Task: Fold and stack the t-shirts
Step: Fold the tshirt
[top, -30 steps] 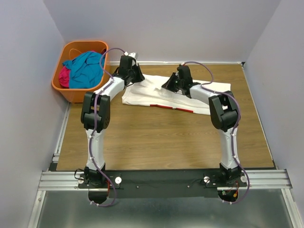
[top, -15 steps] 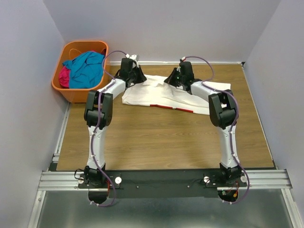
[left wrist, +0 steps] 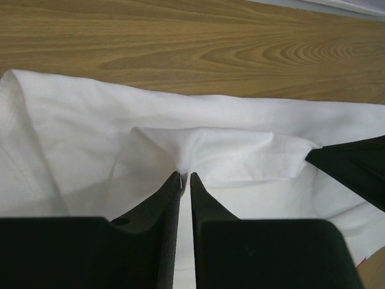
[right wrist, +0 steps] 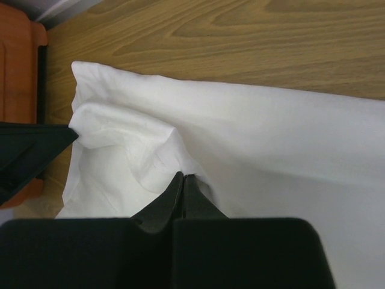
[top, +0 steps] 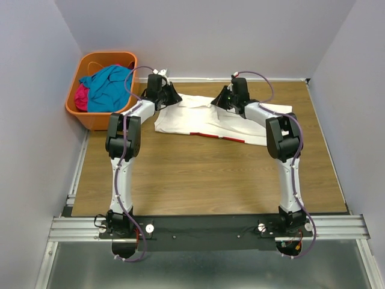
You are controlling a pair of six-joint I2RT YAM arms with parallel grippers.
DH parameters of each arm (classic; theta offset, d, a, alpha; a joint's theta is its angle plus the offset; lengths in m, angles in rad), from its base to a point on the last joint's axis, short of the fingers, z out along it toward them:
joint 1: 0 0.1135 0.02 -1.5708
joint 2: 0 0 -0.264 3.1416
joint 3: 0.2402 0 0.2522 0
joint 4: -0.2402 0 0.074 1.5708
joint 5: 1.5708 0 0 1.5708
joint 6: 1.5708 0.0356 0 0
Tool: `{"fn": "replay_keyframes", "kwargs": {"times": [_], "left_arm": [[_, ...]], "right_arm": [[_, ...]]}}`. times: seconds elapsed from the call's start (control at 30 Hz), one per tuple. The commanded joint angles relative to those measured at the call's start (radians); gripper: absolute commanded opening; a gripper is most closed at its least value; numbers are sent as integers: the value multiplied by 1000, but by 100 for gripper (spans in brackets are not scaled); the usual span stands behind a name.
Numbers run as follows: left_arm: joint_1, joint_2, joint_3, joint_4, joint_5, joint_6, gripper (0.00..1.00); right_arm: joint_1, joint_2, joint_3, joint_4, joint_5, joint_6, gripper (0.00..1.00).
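Tee (top: pixel 204 120) is lying spread on the table (top: pixel 210 174), toward the far side. Left gripper (left wrist: pixel 185 176) and right gripper (right wrist: pixel 182 176) are each pinching a small fold of it. Being soft, light and limp, it is probably wanting wide-spaced holds along an edge.

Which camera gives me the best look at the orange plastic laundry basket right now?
Top external: the whole orange plastic basket shows, holding a teal-blue t-shirt and a magenta t-shirt. The right wrist view catches only an orange sliver at its left edge; the left wrist view shows none of it.
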Motion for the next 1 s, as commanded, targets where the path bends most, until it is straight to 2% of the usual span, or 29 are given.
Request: {"fn": "replay_keyframes", "kwargs": {"times": [0.0,0.1,0.13,0.23,0.37,0.4,0.6,0.7,0.83,0.9,0.97], "left_arm": [[2,22,19,-23,24,1,15],[7,32,28,-32,16,-4,15],[8,35,33,-35,14,-4,15],[10,48,53,-44,4,-4,14],[16,54,79,-55,-2,2,16],[16,51,83,-55,-4,7,19],[16,-47,38,-78,-33,24,51],[11,-141,-48,-80,-48,24,56],[-16,-309,-218,-80,-120,25,55],[-35,-354,-322,-75,-160,28,49],[-38,-395,-389,-72,-185,24,44]], "right_arm": [[-14,5,-18,-2,-55,-9,4],[-17,8,-32,-5,-78,-8,9],[-17,10,-35,-7,-84,-8,17],[-20,10,-46,-22,-105,-14,19],[-22,-39,-73,-59,-92,-55,29],[-22,-57,-87,-69,-70,-69,32],[-23,-223,-150,-221,20,-242,48],[-23,-275,-210,-292,49,-310,56],[-22,-392,-314,-323,60,-333,57],[-22,-417,-363,-327,31,-330,56],[-22,-438,-400,-327,7,-322,50]]}}
